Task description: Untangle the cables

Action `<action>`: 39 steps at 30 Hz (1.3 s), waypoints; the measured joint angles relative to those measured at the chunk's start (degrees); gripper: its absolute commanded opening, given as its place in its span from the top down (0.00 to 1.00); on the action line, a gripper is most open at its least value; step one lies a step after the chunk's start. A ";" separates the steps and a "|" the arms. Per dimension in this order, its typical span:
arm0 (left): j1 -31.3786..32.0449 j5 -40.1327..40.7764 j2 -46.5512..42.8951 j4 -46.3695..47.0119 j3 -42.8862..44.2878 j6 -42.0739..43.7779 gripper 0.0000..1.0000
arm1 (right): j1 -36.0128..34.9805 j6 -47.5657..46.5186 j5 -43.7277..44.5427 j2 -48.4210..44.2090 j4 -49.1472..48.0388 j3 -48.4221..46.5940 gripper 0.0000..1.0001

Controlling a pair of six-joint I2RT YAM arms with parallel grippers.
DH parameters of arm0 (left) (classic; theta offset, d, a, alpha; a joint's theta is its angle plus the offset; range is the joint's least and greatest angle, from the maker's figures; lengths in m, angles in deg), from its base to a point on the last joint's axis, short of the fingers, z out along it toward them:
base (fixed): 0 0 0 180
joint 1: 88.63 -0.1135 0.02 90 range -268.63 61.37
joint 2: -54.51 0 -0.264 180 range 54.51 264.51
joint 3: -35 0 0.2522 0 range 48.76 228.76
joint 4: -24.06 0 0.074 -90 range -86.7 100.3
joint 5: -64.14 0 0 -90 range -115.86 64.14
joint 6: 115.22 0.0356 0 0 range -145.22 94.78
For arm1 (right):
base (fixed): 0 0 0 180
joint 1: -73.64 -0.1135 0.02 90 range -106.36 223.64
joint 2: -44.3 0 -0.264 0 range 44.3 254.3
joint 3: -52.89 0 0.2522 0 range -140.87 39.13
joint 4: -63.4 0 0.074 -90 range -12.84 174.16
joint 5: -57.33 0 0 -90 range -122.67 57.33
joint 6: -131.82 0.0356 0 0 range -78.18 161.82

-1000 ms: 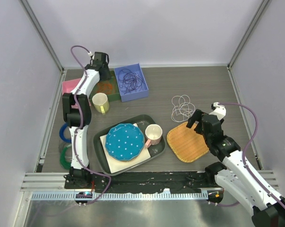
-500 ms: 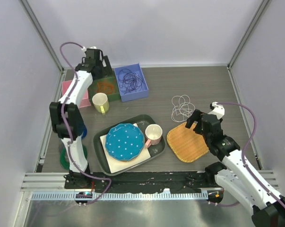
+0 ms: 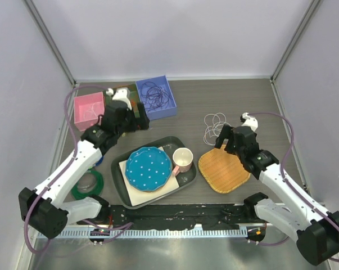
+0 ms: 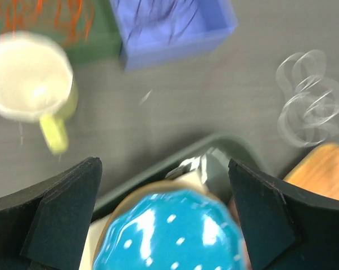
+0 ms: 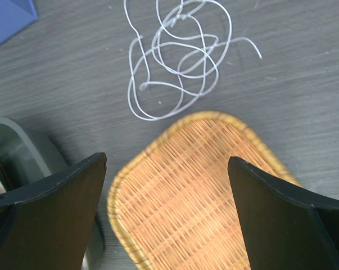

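Observation:
White cables lie in loose loops on the table at the right, also in the right wrist view and blurred in the left wrist view. Dark purple cables lie in a blue box. Orange cables lie in a green box, hidden under my left arm in the top view. My left gripper is open and empty, above the far edge of the dark tray. My right gripper is open and empty over the wicker tray's far edge, just short of the white cables.
A dark tray holds a blue dotted plate and a pink cup. A wicker tray lies to the right. A cream mug stands near the green box. A pink box and a green ring are at the left.
My left arm swung from the back left corner down and right, its gripper now near the dark tray. My right gripper moved slightly up and left toward the white cables.

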 measured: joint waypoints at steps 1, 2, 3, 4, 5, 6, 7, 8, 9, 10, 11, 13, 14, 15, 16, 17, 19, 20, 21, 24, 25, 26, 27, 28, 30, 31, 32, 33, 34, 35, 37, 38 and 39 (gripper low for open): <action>0.35 0.33 -1.18 0.09 -4.07 -0.55 0.00 | 0.00 0.17 -0.24 0.98 0.00 -1.18 0.05; 0.44 0.72 -1.90 -0.04 -7.82 -1.16 0.00 | 0.00 0.50 -0.35 2.01 -0.13 -2.38 0.06; 0.42 1.03 -2.40 -0.42 -10.95 -1.70 0.00 | 0.00 0.90 -0.33 3.21 -0.33 -3.61 0.06; 0.42 1.20 -2.78 -0.76 -13.46 -2.14 0.00 | 0.00 1.22 -0.13 4.48 -0.55 -4.61 0.07; 0.42 1.22 -3.15 -0.92 -15.06 -2.36 0.00 | 0.00 1.40 0.20 6.16 -0.90 -5.88 0.09; 0.42 1.18 -3.74 -1.33 -16.37 -2.75 0.00 | 0.00 1.33 0.63 8.39 -1.60 -7.30 0.11; 0.42 1.11 -4.42 -1.42 -16.83 -3.08 0.00 | 0.00 1.01 0.76 9.86 -2.03 -8.09 0.12; 0.42 1.05 -5.07 -1.29 -16.85 -3.17 0.00 | 0.00 -0.15 0.48 11.72 -2.56 -8.96 0.12; 0.42 1.05 -6.05 -0.63 -16.85 -3.19 0.00 | 0.00 -2.62 -0.26 13.53 -3.37 -9.68 0.12; 0.42 1.03 -7.34 0.15 -16.85 -3.23 0.00 | 0.04 -6.05 -1.86 15.45 -4.37 -10.25 0.13; 0.42 1.05 -8.22 0.66 -16.85 -3.23 0.00 | 0.04 -9.33 -4.09 17.22 -4.76 -10.78 0.13; 0.42 1.05 -9.90 1.84 -16.94 -3.21 0.00 | 0.00 -16.02 -7.89 20.55 -4.55 -11.98 0.13; 0.42 1.05 -10.40 2.19 -16.96 -3.21 0.00 | -0.02 -19.45 -9.35 22.38 -3.98 -12.87 0.13; 0.42 1.05 -10.88 2.38 -16.96 -3.21 0.00 | -0.02 -22.08 -10.05 23.93 -3.65 -13.64 0.13; 0.42 1.05 -11.23 2.54 -17.03 -3.19 0.00 | -0.11 -25.20 -10.38 25.92 -3.13 -14.80 0.13; 0.42 1.03 -11.54 2.64 -17.16 -3.19 0.00 | -0.15 -27.96 -10.43 27.98 -2.93 -15.96 0.13; 0.42 0.98 -12.31 2.78 -17.68 -3.17 0.00 | -0.13 -32.35 -9.88 31.74 -2.71 -17.90 0.13; 0.42 0.87 -12.83 2.89 -18.08 -3.17 0.00 | -0.13 -34.77 -9.40 33.94 -2.58 -18.95 0.15; 0.42 0.81 -13.49 3.10 -18.58 -3.17 0.00 | -0.13 -36.70 -8.79 35.80 -2.49 -19.65 0.18; 0.42 0.61 -15.54 3.50 -19.93 -3.17 0.00 | -0.13 -41.38 -6.49 40.54 -1.14 -21.66 0.38; 0.42 0.61 -16.02 3.63 -20.20 -3.15 0.00 | -0.13 -42.66 -5.64 42.16 -0.31 -22.64 0.48; 0.42 0.59 -16.52 3.69 -20.41 -3.15 0.00 | -0.13 -43.82 -4.79 43.85 0.46 -23.85 0.76; 0.42 0.57 -17.07 3.91 -20.61 -3.15 0.00 | -0.13 -44.65 -3.91 45.75 1.53 -25.49 0.86; 0.42 0.59 -17.38 4.07 -20.70 -3.15 0.00 | -0.13 -45.72 -3.50 46.88 2.19 -26.53 0.93; 0.42 0.57 -17.99 4.63 -20.90 -3.13 0.00 | -0.13 -45.99 -2.43 48.72 3.58 -28.76 0.99; 0.42 0.57 -18.12 4.79 -20.94 -3.13 0.00 | -0.13 -46.10 -1.95 48.89 3.91 -29.44 0.99; 0.42 0.55 -18.18 4.90 -20.94 -3.13 0.00 | -0.13 -45.97 -1.57 48.83 4.26 -29.86 0.99; 0.42 0.52 -18.18 5.14 -21.00 -3.13 0.00 | -0.13 -45.72 -1.22 48.50 4.68 -30.40 0.99; 0.42 0.37 -18.21 5.44 -21.09 -3.13 0.00 | -0.17 -45.42 -1.05 48.17 4.83 -30.80 0.99; 0.42 0.20 -18.18 5.73 -21.18 -3.13 0.00 | -0.24 -44.92 -1.05 47.43 4.74 -31.19 0.99; 0.42 -0.26 -18.18 6.23 -21.40 -3.10 0.00 | -0.46 -42.75 -2.12 44.61 4.42 -31.58 0.99; 0.42 -0.61 -18.18 6.54 -21.59 -3.08 0.00 | -0.61 -41.51 -3.45 42.62 3.76 -31.71 0.99; 0.42 -1.20 -18.18 6.93 -21.84 -3.06 0.00 | -0.74 -40.30 -5.14 40.63 2.86 -31.78 0.99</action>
